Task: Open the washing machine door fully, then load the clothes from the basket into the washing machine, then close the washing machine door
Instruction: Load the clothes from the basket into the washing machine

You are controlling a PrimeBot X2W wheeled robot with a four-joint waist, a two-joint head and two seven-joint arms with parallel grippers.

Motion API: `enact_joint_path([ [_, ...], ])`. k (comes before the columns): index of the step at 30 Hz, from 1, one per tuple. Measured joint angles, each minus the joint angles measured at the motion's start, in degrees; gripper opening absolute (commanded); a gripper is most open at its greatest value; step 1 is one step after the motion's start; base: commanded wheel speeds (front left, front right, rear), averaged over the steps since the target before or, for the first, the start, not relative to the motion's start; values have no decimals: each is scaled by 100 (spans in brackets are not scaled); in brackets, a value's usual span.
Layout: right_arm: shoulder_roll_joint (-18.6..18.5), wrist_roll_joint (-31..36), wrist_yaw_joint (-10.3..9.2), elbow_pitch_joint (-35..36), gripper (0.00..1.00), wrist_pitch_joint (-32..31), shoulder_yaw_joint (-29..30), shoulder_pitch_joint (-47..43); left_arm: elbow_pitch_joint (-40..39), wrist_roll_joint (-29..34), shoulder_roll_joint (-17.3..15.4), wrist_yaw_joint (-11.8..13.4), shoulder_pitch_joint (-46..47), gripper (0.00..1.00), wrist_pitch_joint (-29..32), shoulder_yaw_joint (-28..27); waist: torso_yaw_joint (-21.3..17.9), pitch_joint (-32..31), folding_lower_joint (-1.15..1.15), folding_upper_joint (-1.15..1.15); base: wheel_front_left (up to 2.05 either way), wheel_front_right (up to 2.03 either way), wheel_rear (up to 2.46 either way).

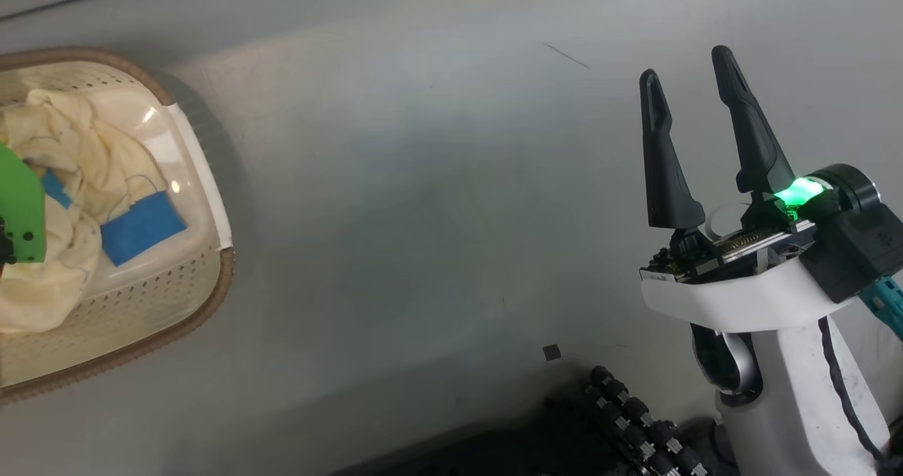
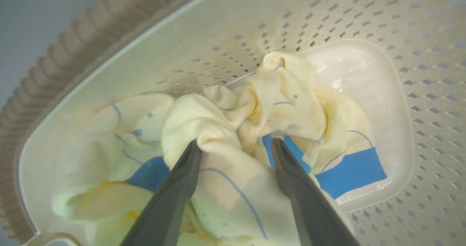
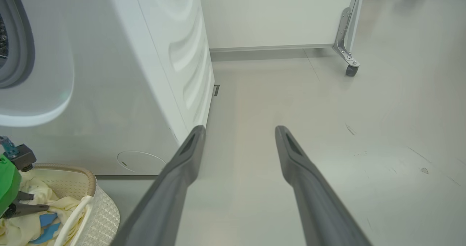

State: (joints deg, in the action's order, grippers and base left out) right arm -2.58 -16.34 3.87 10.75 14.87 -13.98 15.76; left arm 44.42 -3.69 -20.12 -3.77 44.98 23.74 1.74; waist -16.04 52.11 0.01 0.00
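Note:
The basket (image 1: 226, 271) stands on the floor at the left, with the cream-yellow, blue-patched clothes (image 1: 77, 166) piled inside. In the left wrist view my left gripper (image 2: 236, 145) is open, low in the basket (image 2: 327, 20). Its two fingers straddle a raised fold of the clothes (image 2: 225, 118). My right gripper (image 1: 686, 65) is open and holds nothing, well to the right of the basket. Its fingers (image 3: 198, 136) point over bare floor beside the washing machine (image 3: 109, 93). The machine's grey gasket (image 3: 18, 49) is uncovered; the washing machine door is out of view.
The basket (image 3: 98, 209) sits right in front of the machine's lower panel, with my left arm's green wrist (image 3: 7, 187) above it. A white panel on a caster (image 3: 351, 70) stands beyond the machine. My base's black roller wheel (image 1: 635, 419) lies at the bottom.

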Motion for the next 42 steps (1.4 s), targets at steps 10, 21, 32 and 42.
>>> enact_joint_path([
  [10,0,-86,-53,-34,100,0,-9,207,210,135,-23,182,132,0,31,24,-73,366,0,0,0,0,0],
  [21,0,-86,-108,-182,100,0,18,278,344,135,121,279,168,0,-537,23,17,285,0,0,0,0,0],
  [32,-2,-16,-153,-335,100,0,167,364,407,-40,338,536,-91,0,-1597,-174,185,-32,-1,0,0,0,0],
  [42,-7,267,-143,-543,100,0,437,355,726,-309,490,453,-404,0,-2842,-404,462,-439,-1,0,0,0,0],
])
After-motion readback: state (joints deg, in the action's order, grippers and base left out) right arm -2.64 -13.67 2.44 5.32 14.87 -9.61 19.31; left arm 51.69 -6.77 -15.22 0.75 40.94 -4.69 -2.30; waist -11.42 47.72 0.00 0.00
